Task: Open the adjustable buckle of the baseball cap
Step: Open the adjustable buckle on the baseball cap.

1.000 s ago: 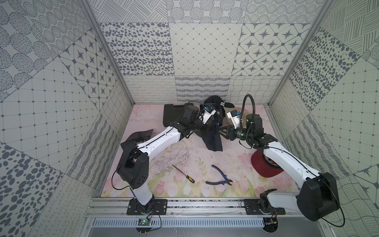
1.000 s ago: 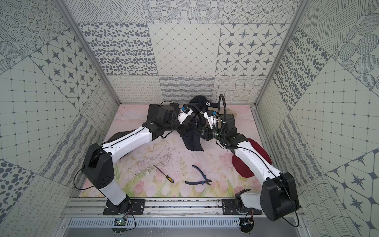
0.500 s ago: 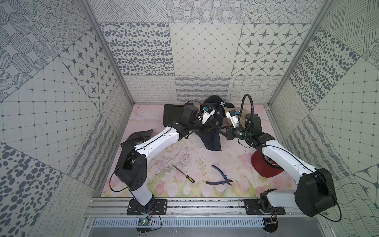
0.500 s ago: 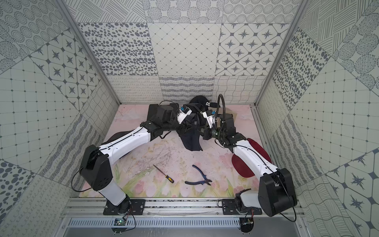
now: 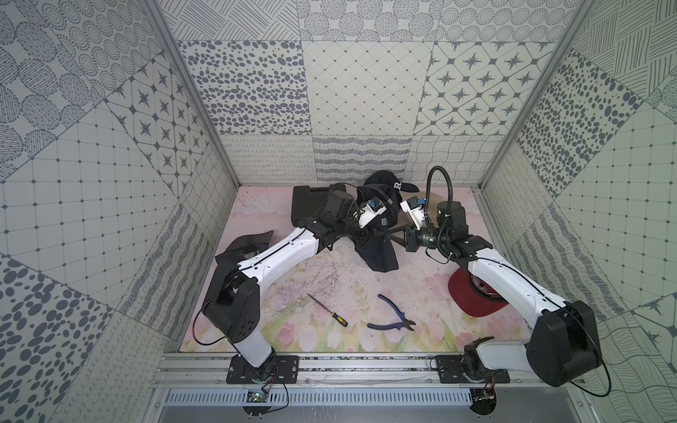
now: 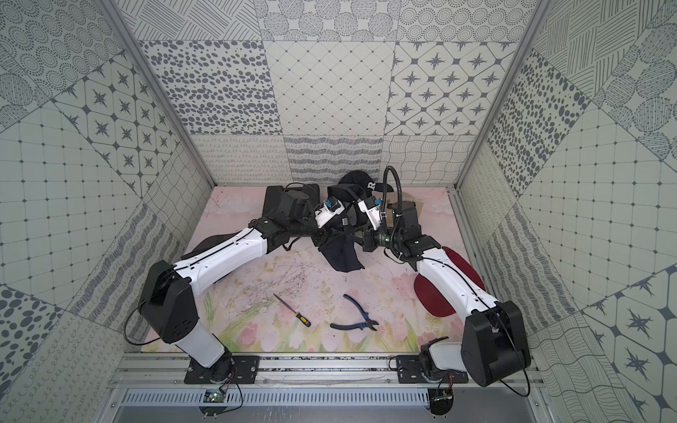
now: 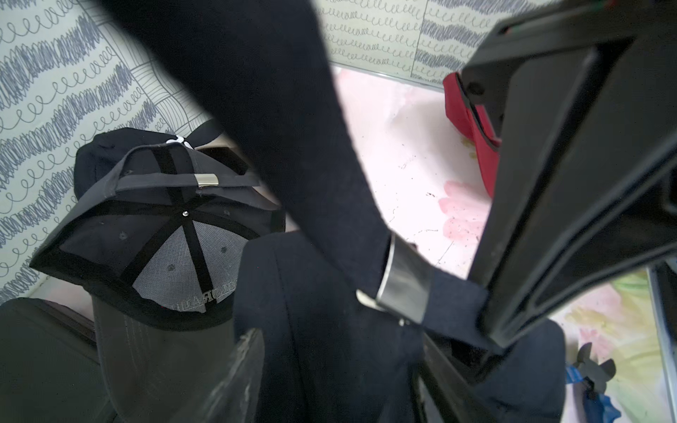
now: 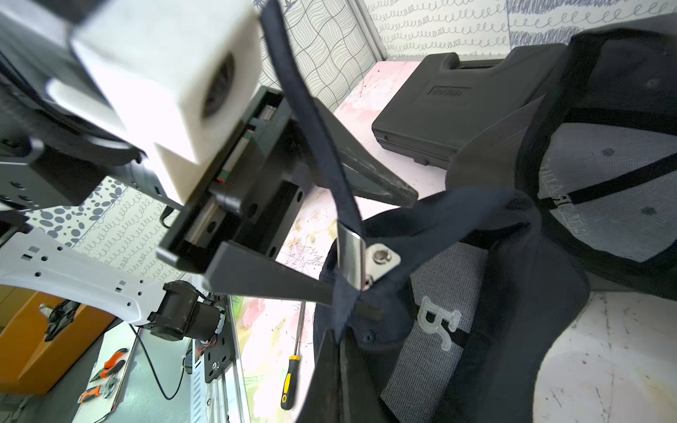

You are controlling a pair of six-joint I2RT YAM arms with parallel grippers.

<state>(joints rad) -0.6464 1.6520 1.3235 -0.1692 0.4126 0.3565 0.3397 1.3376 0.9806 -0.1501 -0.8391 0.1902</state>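
At the back of the floral bench [image 5: 329, 267], the navy cap [image 5: 379, 252] sits between both arms; right fingers [image 7: 542, 227] pinch its strap [image 8: 313, 121] just beside the buckle [image 8: 351, 256], while left fingers [image 8: 278, 282] stand apart around the strap

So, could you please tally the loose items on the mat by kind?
Baseball caps: 5 (navy fabric cap, charcoal mesh-lined cap, black lettered cap, red cap, plain dark cap)
Yellow-handled screwdriver: 1
Blue-handled pliers: 1
Black plastic case: 1
Total: 8
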